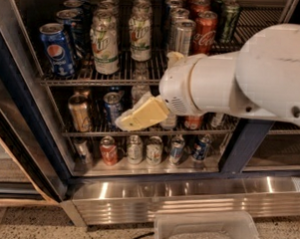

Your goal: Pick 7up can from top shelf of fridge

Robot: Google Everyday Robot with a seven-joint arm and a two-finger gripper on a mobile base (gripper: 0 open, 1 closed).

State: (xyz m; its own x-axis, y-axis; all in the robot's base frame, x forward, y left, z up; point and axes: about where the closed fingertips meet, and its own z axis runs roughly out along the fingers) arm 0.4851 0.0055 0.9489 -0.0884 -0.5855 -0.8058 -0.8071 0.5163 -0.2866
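Note:
Two 7up cans stand at the front of the top shelf [99, 82] of the fridge [242, 145]: one on the left [105, 48] and one just right of it [140, 37], with more of the same behind them. My gripper [139, 116], cream-yellow on a bulky white arm [241, 78], hangs in front of the middle shelf. It points down-left, below and slightly right of the two front 7up cans, and touches none of them.
A blue Pepsi can [56, 48] stands left of the 7up cans; slim silver cans [182, 35], a red Coca-Cola can [204, 31] and a green can [229, 18] stand right. Lower shelves hold several cans. The ribbed steel base [186, 193] and a clear bin [205, 233] lie below.

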